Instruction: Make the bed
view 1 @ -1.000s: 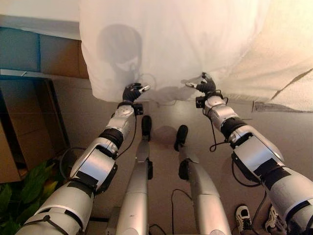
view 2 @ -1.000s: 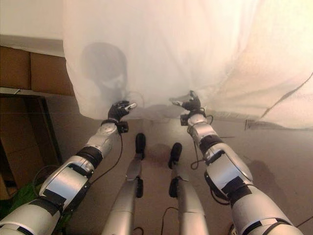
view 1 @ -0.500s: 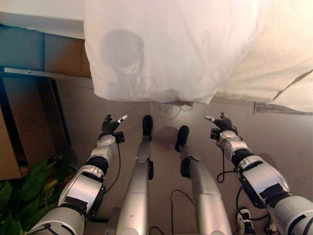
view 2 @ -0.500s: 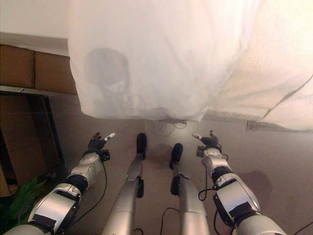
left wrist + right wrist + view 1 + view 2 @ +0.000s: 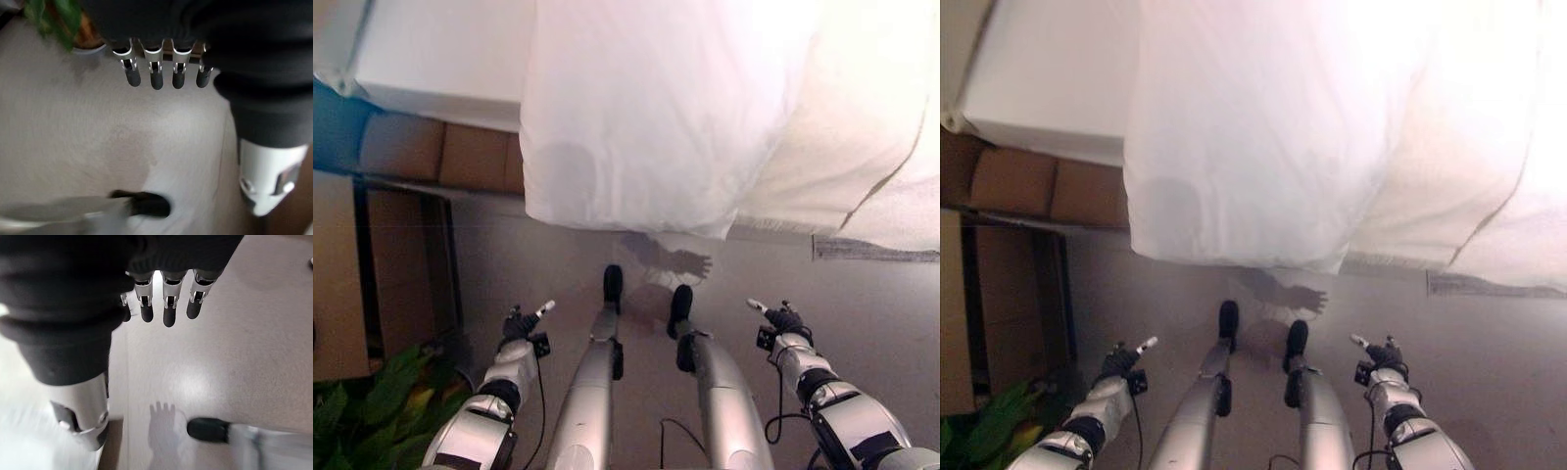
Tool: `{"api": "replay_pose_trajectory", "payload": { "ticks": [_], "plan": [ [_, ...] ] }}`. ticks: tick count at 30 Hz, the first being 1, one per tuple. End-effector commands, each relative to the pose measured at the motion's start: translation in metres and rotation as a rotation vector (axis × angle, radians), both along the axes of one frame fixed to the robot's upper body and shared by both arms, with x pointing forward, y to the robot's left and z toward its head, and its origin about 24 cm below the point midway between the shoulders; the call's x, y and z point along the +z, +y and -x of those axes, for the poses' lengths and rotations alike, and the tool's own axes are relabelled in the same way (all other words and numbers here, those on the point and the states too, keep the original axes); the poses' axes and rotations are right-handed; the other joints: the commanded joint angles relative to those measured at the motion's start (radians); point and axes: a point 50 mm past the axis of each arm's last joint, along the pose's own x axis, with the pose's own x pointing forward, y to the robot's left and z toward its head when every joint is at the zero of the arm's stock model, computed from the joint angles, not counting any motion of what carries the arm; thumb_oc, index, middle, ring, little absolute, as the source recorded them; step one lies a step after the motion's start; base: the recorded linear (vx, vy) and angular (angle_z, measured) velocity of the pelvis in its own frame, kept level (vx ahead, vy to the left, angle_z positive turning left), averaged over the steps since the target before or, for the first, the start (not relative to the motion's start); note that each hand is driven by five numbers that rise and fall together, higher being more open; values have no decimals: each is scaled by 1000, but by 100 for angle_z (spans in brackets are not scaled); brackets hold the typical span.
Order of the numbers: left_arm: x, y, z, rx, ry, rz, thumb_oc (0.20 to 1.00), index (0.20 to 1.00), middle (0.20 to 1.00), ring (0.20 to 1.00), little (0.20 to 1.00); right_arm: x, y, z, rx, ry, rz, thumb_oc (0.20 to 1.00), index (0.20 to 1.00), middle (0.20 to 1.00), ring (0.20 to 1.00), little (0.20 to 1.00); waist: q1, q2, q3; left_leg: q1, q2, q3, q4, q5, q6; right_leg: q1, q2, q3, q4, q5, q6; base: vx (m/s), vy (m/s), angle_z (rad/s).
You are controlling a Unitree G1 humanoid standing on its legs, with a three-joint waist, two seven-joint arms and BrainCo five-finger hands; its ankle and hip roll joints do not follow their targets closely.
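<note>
One white sheet (image 5: 656,108) is hanging over the bed's edge, its hem ending above the grey floor (image 5: 862,294), with a second, cream textured cover (image 5: 871,147) lying just beside it on the right. Two hands are hanging low, well apart from the sheet: the left hand (image 5: 522,324) and the right hand (image 5: 781,318), both with fingers relaxed and holding nothing. One green plant (image 5: 372,401) is sitting beside the left arm, near brown boxes (image 5: 440,157).
</note>
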Motion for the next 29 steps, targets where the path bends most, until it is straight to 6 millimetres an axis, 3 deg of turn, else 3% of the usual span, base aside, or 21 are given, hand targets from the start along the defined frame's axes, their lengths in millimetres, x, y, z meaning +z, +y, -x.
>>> {"api": "replay_pose_trajectory", "payload": {
  "ticks": [1,2,3,5,6,7,8,9,10,11,12,16,29],
  "plan": [
    [-10,-13,12,-194,53,-102,1000,1000,1000,1000,1000,-12,-5,21,229,123,182,1000,1000,1000,1000,1000,-15,-9,18,96,-57,39,113,-139,1,154,-10,2,-169,127,81,67,-10,5],
    [-10,-13,12,-194,53,-102,1000,1000,1000,1000,1000,-12,-5,21,229,123,182,1000,1000,1000,1000,1000,-15,-9,19,96,-57,39,113,-139,1,154,-10,2,-169,127,81,82,-24,4],
    [-13,-14,18,-270,73,-148,1000,1000,1000,1000,1000,-19,-1,29,369,187,276,1000,1000,1000,1000,1000,-14,-10,-14,126,-54,38,93,-138,-1,186,-7,-3,-185,124,83,114,-30,3],
    [-24,-9,36,-339,137,-201,1000,1000,1000,1000,1000,-35,-3,58,528,323,361,1000,1000,1000,1000,1000,-17,-16,-102,211,-51,31,19,-127,-8,270,4,-13,-243,125,92,173,-72,6],
    [-24,-9,36,-339,137,-201,1000,1000,1000,1000,1000,-35,-3,58,528,323,361,1000,1000,1000,1000,1000,-18,-16,-104,209,-51,30,18,-126,-8,269,4,-14,-245,126,92,176,-72,7],
    [-31,-7,48,-358,191,-197,1000,1000,1000,1000,1000,-47,-5,80,489,401,295,1000,1000,1000,1000,1000,-21,-18,-162,258,-45,34,-27,-119,-12,310,16,-16,-283,131,99,90,-21,1],
    [-31,-7,48,-358,191,-197,1000,1000,1000,1000,1000,-47,-5,80,489,401,295,1000,1000,1000,1000,1000,-21,-18,-162,258,-45,34,-27,-119,-12,310,16,-16,-283,131,99,154,-35,-6],
    [-36,-8,56,-433,235,-226,1000,1000,1000,1000,1000,-55,-5,96,476,461,252,1000,1000,1000,1000,1000,-27,-20,-210,304,-41,43,-58,-119,-15,349,29,-11,-319,137,103,65,-13,-8],
    [-36,-8,56,-433,236,-226,1000,1000,1000,1000,1000,-55,-5,96,476,461,252,1000,1000,1000,1000,1000,-26,-20,-210,306,-41,44,-59,-119,-15,350,29,-10,-320,138,103,129,-24,-10],
    [-42,-6,68,-465,290,-231,1000,1000,1000,1000,1000,-60,-4,106,522,514,260,1000,1000,1000,1000,1000,-26,-23,-255,347,-37,58,-74,-128,-16,385,39,0,-357,149,107,66,-11,-9],
    [-42,-6,68,-465,290,-231,1000,1000,1000,1000,1000,-60,-4,106,522,514,260,1000,1000,1000,1000,1000,-25,-23,-254,348,-37,58,-75,-128,-16,386,39,0,-359,150,107,113,-14,-26],
    [-53,1,95,-386,377,-170,1000,1000,1000,1000,1000,-66,0,119,538,559,218,1000,1000,1000,1000,1000,-15,-33,-347,429,-31,90,-101,-148,-17,463,55,26,-423,164,113,96,-29,-29],
    [-63,9,125,-387,496,-138,1000,1000,1000,1000,1000,-72,4,133,533,607,155,1000,1000,1000,1000,1000,-24,-35,-443,492,-22,87,-130,-156,-21,529,73,37,-442,150,103,28,-14,-2]
  ]
}}
